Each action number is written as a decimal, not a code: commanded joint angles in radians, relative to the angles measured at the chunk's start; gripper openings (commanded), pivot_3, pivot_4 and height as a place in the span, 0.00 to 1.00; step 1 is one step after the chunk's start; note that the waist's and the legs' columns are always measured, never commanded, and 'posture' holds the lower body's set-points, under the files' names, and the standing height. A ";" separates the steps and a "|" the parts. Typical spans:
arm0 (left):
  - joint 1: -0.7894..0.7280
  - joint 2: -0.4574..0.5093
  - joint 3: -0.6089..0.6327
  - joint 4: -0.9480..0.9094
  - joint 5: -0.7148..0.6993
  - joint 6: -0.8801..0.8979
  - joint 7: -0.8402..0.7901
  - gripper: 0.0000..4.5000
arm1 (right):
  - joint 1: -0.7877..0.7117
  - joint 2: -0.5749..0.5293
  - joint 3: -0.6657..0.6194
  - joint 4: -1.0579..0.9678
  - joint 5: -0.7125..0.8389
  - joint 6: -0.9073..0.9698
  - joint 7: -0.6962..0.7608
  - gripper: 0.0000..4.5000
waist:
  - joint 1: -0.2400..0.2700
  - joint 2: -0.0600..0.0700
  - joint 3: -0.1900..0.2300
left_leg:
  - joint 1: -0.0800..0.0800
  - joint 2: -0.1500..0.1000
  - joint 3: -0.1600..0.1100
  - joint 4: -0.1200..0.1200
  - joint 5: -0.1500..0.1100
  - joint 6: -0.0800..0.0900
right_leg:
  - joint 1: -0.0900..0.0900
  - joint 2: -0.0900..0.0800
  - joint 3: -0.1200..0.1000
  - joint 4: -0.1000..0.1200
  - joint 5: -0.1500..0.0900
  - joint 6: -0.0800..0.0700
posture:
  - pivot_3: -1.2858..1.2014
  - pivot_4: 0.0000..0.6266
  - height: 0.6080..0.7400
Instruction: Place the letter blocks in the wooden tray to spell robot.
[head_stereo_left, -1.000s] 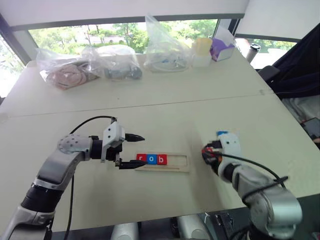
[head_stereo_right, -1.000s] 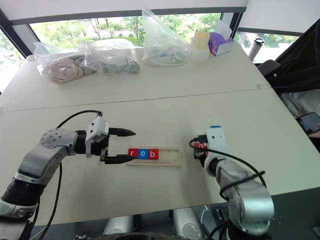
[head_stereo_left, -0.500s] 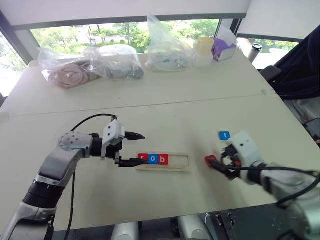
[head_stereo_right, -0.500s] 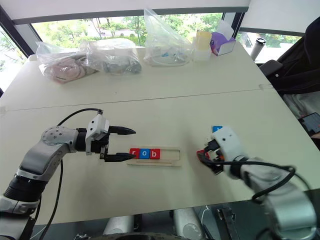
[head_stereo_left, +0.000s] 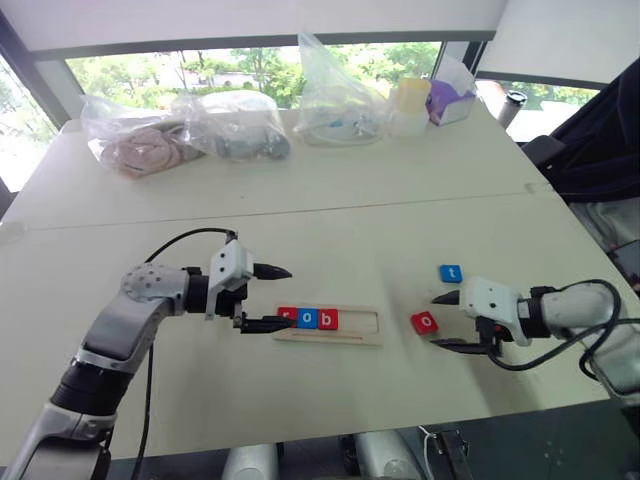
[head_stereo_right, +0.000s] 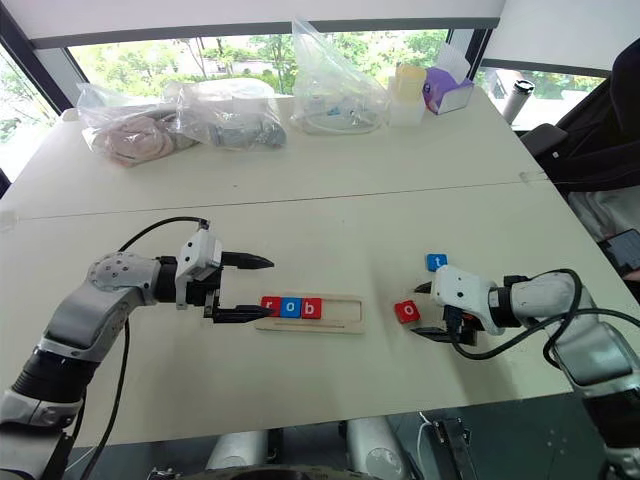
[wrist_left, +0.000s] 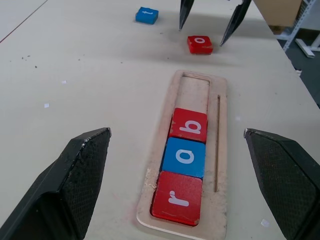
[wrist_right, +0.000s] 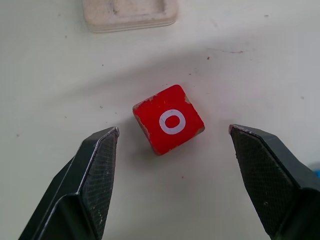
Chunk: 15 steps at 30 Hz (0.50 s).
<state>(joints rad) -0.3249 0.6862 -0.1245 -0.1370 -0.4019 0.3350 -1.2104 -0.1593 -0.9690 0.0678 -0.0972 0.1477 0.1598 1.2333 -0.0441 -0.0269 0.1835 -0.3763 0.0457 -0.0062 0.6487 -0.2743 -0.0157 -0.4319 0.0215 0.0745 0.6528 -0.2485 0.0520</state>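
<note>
Pale wooden tray (wrist_left: 220, 150) holds red r (wrist_left: 177, 196), blue o (wrist_left: 184, 157), red b (wrist_left: 189, 125).

Pale tables (head_stereo_left: 330, 190) stand before daylit windows (head_stereo_left: 230, 65) showing green trees, plastic bags (head_stereo_left: 180, 135) along the far edge.

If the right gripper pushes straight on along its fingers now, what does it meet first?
Most likely the red o block, which lies on the table just ahead of the open right gripper, roughly centred between its fingers. The wooden tray lies beyond it.
</note>
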 joint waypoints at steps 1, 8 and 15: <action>0.003 0.010 0.026 -0.038 -0.005 -0.009 0.013 1.00 | -0.042 0.006 0.040 0.093 -0.040 -0.114 0.034 0.81 | 0.001 0.000 0.000 | 0.000 0.000 0.000 0.000 0.000 0.000 | 0.000 0.000 0.000 0.000 0.000 0.000 | 0.52 0.24 1.00; 0.012 0.015 0.035 -0.052 -0.012 -0.004 0.031 1.00 | -0.077 0.025 0.075 0.148 -0.036 -0.158 0.076 0.81 | 0.001 0.000 0.000 | 0.003 0.000 0.000 0.001 0.000 0.000 | 0.003 0.000 0.000 0.000 0.000 0.000 | 0.52 0.24 1.00; 0.010 0.016 0.034 -0.053 -0.016 0.001 0.040 1.00 | -0.101 0.063 0.077 0.101 -0.003 -0.096 0.072 0.24 | -0.002 0.000 0.000 | 0.004 0.001 0.000 0.001 0.000 0.000 | 0.003 0.000 0.000 0.001 0.000 0.000 | 0.52 0.24 1.00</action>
<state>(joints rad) -0.3101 0.6959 -0.1221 -0.1615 -0.4042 0.3382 -1.1744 -0.2519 -0.9188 0.1418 0.0349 0.1354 0.0428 1.3139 -0.0465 -0.0269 0.1833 -0.3728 0.0463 -0.0062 0.6493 -0.2743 -0.0157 -0.4290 0.0218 0.0746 0.6542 -0.2483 0.0519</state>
